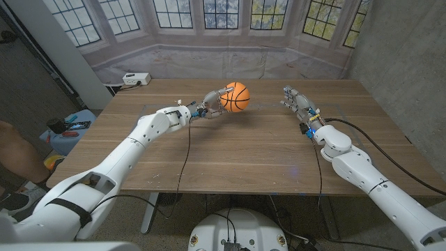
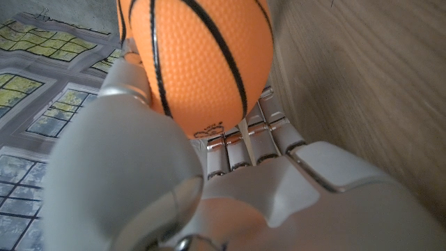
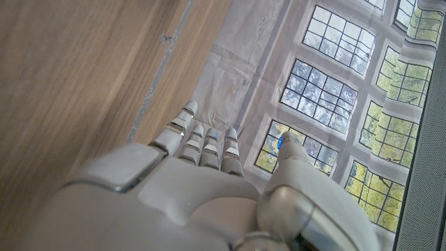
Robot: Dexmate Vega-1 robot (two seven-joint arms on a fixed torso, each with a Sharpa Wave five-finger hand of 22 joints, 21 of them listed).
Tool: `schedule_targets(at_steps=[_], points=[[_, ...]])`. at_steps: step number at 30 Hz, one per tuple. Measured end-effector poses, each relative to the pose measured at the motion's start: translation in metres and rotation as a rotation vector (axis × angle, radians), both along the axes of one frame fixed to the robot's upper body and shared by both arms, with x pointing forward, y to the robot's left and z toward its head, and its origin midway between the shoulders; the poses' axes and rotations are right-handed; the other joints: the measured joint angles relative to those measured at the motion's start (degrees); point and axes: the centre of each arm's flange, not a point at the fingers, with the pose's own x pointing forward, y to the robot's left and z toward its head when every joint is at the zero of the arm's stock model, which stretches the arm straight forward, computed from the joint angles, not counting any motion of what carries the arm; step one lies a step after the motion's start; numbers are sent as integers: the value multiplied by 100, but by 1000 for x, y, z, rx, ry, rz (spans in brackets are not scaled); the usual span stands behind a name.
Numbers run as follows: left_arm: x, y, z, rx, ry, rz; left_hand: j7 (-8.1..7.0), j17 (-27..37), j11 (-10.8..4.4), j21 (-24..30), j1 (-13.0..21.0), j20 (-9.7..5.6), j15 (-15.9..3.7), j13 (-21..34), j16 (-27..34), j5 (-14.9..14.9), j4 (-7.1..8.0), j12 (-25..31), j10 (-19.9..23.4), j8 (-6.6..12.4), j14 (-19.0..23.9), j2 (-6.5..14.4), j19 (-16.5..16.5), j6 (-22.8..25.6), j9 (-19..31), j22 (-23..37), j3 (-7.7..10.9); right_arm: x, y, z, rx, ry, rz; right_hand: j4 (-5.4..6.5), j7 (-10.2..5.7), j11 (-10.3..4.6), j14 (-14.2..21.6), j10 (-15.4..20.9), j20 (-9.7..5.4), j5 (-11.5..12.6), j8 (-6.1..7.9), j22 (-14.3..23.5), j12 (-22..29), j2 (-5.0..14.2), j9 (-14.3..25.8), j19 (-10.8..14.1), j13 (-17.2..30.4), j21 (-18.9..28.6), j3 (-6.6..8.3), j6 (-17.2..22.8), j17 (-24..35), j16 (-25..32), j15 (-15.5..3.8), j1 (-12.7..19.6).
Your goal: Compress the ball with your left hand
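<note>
Small orange rubber ball with black basketball seams [image 1: 237, 96], gripped in the left hand [image 1: 213, 102] and raised just above the far middle of the brown wooden counter [image 1: 244, 150], shadow cast on the boards beneath. In the left wrist view, same ball [image 2: 202, 59] pebbled in texture, seated against the grey fingers [image 2: 247, 143] with the thumb wrapped round its near side; small dark print low on the ball, too blurred to read. Not plainly squashed, as far as the head view allows.

Left arm [image 1: 132, 150] in white shell, stretched from the near left corner across the counter, thin black cable trailing under it to the near edge.

Right hand [image 1: 295, 99] over the far right part of the counter, well apart from the ball, fingers [image 3: 205, 143] extended, close together and grasping nothing; held in the air, clear of the boards. Black cable looping off the right forearm [image 1: 348, 157] over the right side of the counter.

White power strip [image 1: 136, 79] at the far left corner of the counter. Blue bin with dark objects [image 1: 70, 129] on the floor to the left, beside a person's bare leg [image 1: 17, 153] at the edge. Printed backdrop of paned windows [image 1: 230, 17] behind, grey concrete wall [image 1: 404, 56] at right. Nothing between the two hands on the boards.
</note>
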Motion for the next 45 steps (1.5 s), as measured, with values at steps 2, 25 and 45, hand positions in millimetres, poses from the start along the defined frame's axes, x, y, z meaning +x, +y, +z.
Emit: schedule_targets(at_steps=[2, 25, 45], points=[[-1, 1, -1, -2, 2, 2, -1, -43, -40, 6, -9, -28, 0, 5, -71, 0, 46, -42, -40, -57, 0, 9, -28, -43, 0, -12, -46, 1, 1, 2, -3, -1, 4, 0, 0, 0, 0, 0, 0, 0, 0, 0, 0, 0, 0, 0, 0, 0, 0, 0, 0, 0, 0, 0], [-4, 3, 5, -17, -6, -46, 240, -415, 94, -132, -592, 286, -104, -299, -888, -18, 306, -661, -590, -648, -105, 592, -669, -772, 224, -118, -306, 3, 1, 11, -4, -14, 10, 0, 0, 0, 0, 0, 0, 0, 0, 0, 0, 0, 0, 0, 0, 0, 0, 0, 0, 0, 0, 0], [-3, 8, 3, -16, -4, -113, 301, -609, 423, -429, -824, 636, -35, -550, -1380, 1, 325, -1082, -1161, -1147, -420, 823, -1223, -1450, 22, -154, -322, -1, 5, 12, -4, -25, 1, 0, 0, 0, 0, 0, 0, 0, 0, 0, 0, 0, 0, 0, 0, 0, 0, 0, 0, 0, 0, 0]])
